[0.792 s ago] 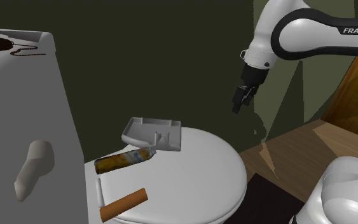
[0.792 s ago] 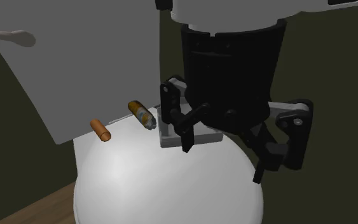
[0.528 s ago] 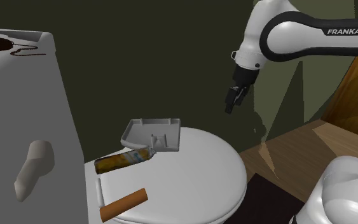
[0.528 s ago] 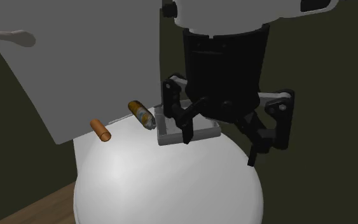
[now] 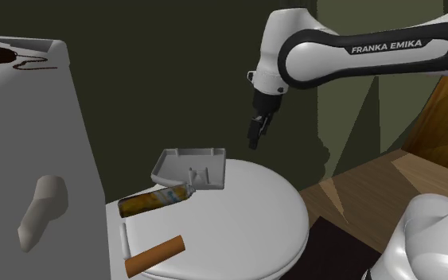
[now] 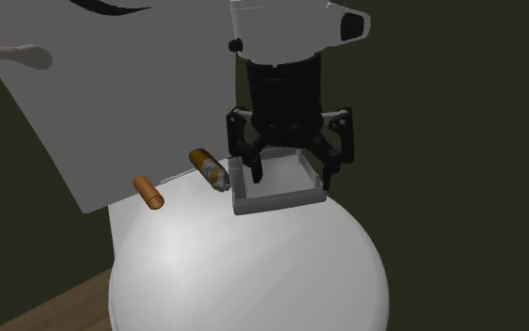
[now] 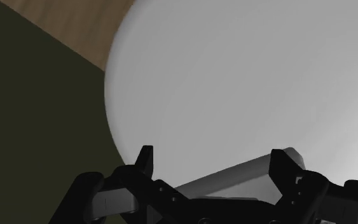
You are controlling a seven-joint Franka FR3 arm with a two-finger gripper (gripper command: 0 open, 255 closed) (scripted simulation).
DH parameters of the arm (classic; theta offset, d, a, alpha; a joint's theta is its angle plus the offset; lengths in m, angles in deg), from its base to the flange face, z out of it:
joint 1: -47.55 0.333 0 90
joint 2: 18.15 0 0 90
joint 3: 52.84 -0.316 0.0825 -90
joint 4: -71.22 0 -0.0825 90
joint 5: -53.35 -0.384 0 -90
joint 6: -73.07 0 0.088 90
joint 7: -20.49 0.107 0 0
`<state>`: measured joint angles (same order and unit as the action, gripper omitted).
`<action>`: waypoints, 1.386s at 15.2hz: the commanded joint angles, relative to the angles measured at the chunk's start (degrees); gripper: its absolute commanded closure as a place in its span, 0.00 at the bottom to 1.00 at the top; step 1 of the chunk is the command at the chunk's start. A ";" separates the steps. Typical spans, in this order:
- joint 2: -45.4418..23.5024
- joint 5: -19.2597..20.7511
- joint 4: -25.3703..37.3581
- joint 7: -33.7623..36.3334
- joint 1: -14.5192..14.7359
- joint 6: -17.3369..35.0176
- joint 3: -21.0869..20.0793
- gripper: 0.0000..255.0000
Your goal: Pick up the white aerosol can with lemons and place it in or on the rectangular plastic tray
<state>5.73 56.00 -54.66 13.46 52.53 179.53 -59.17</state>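
Note:
The aerosol can point(image 5: 155, 198) lies on its side on the white toilet lid point(image 5: 246, 215), orange and white, its cap end touching the grey rectangular tray point(image 5: 190, 166). The can point(image 6: 210, 169) also lies just left of the tray point(image 6: 276, 195) in the second exterior view. My gripper point(image 5: 255, 137) hangs open in the air above the lid, to the right of the tray and well apart from the can. Seen from the second exterior view, my gripper point(image 6: 290, 176) hovers over the tray with nothing between its fingers. Through the wrist view, my gripper point(image 7: 212, 164) looks down on the tray's rim point(image 7: 234, 175).
An orange cylinder point(image 5: 154, 254) lies near the lid's front left. The white tank point(image 5: 31, 143) with its flush handle point(image 5: 40, 208) rises at the shoulder view's left. Dark green walls stand behind; wooden floor point(image 5: 389, 179) lies at the right.
My arm has swung toward the shoulder view's left, bringing the gripper from over the lid's right side closer to the tray. The fingers stay open. The can has not moved.

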 commanded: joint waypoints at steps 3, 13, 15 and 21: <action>-7.26 1.11 4.91 -1.54 1.97 1.82 -2.62 0.00; -24.44 6.62 17.69 -4.24 7.01 4.02 -9.05 0.00; -27.81 8.13 20.42 -4.67 8.23 4.05 -10.19 0.00; -37.80 13.09 28.85 -6.09 12.57 3.41 -13.10 0.00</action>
<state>-30.26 68.14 -27.04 7.72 64.39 182.75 -71.88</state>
